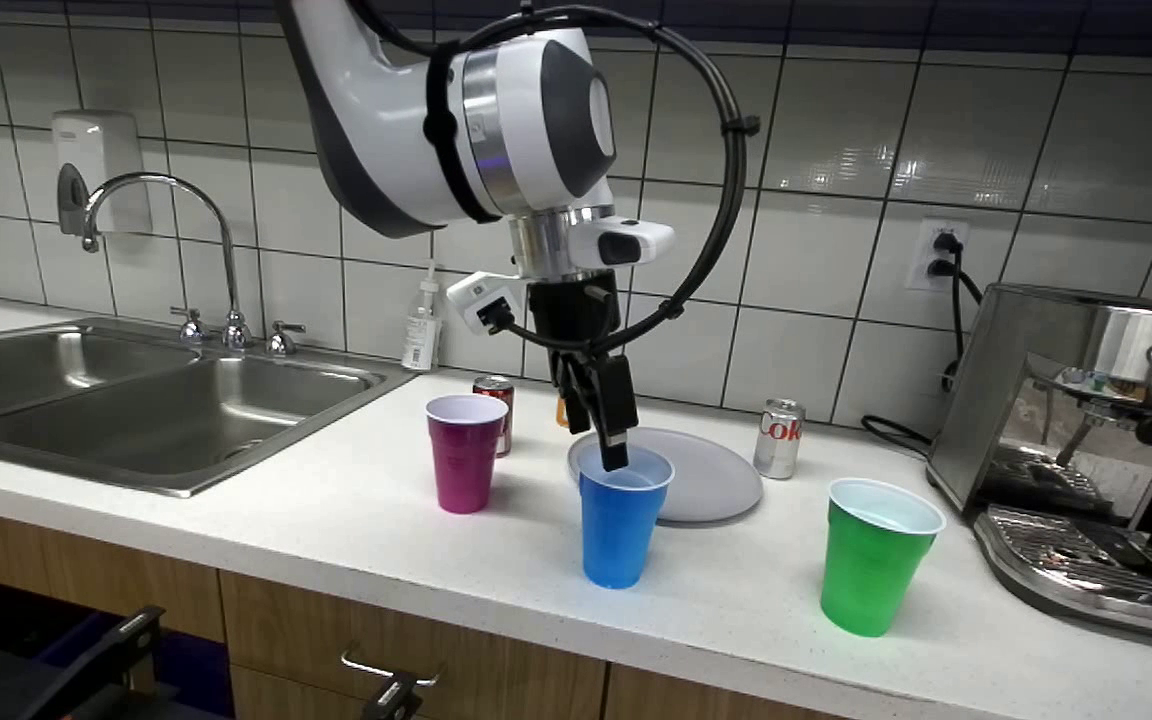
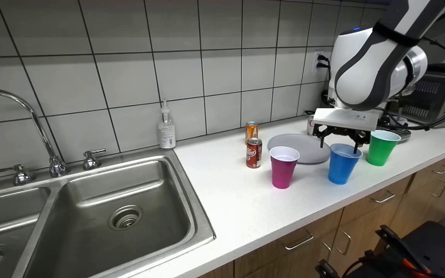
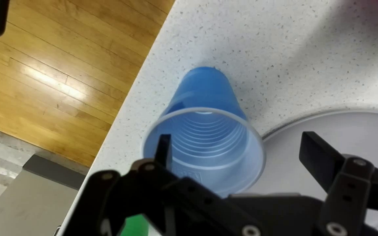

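My gripper is open and empty, pointing down over the counter. It also shows in an exterior view and in the wrist view. It is nearest to an upright blue cup, also seen in the wrist view. One finger overlaps the cup's mouth; I cannot tell whether it is inside or touching. The other finger is over a grey plate beside the cup. A purple cup and a green cup stand upright on either side of the blue cup.
A Dr Pepper can, an orange can and a Diet Coke can stand near the tiled wall. A sink with a faucet and a pump bottle are at one end, a coffee machine at the other.
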Action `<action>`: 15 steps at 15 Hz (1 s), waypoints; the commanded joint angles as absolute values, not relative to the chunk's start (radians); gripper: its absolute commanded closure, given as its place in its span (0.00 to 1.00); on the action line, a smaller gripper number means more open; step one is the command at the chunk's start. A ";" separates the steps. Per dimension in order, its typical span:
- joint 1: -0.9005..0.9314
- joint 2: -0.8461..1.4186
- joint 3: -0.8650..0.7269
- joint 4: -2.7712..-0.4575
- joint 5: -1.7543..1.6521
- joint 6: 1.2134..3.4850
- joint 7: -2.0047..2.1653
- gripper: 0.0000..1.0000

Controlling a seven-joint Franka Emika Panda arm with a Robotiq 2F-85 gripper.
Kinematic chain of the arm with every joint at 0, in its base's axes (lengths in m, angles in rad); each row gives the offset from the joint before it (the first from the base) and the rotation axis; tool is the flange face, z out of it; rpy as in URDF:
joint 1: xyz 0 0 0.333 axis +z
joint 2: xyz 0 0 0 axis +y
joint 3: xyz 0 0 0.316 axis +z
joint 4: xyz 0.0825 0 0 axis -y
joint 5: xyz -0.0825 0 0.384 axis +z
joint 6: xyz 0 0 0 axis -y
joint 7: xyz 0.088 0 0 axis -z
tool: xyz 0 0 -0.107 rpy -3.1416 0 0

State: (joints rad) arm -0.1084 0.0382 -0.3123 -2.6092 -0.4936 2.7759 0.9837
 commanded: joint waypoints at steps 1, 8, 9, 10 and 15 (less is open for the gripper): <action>-0.134 0.068 -0.283 -2.584 -0.454 2.789 0.976 0.00; -0.121 0.126 -0.291 -2.530 -0.393 2.793 0.962 0.00; -0.120 0.136 -0.291 -2.521 -0.381 2.791 0.953 0.08; -0.117 0.144 -0.292 -2.514 -0.374 2.791 0.950 0.27; -0.102 0.172 -0.298 -2.486 -0.347 2.788 0.930 0.66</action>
State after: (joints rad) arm -0.1033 0.1495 -0.3069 -2.5150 -0.3783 2.7852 0.9660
